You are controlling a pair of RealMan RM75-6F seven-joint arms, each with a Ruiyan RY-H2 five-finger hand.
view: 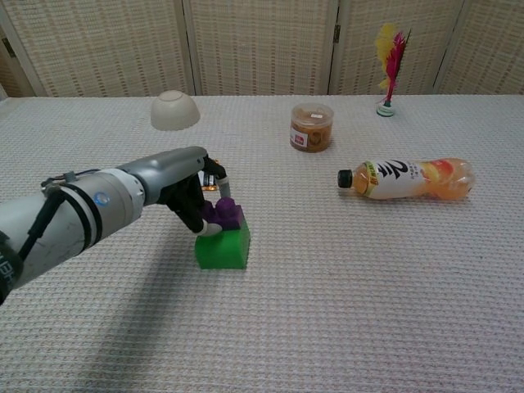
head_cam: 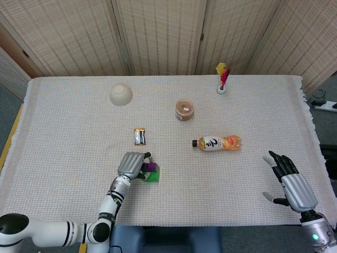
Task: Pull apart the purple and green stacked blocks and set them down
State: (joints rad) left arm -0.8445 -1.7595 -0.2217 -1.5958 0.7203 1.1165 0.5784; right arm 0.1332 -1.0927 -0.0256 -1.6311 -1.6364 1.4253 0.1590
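Note:
The purple block sits stacked on the green block, which rests on the cloth near the table's front left. My left hand comes in from the left and grips the purple block with its fingers curled around it. In the head view the left hand covers only part of the purple block, and much of the green block shows. My right hand hovers open at the front right, far from the blocks, holding nothing. The chest view does not show it.
An orange drink bottle lies on its side right of centre. A small brown jar, an upturned bowl, a feather shuttlecock and a small snack packet lie farther back.

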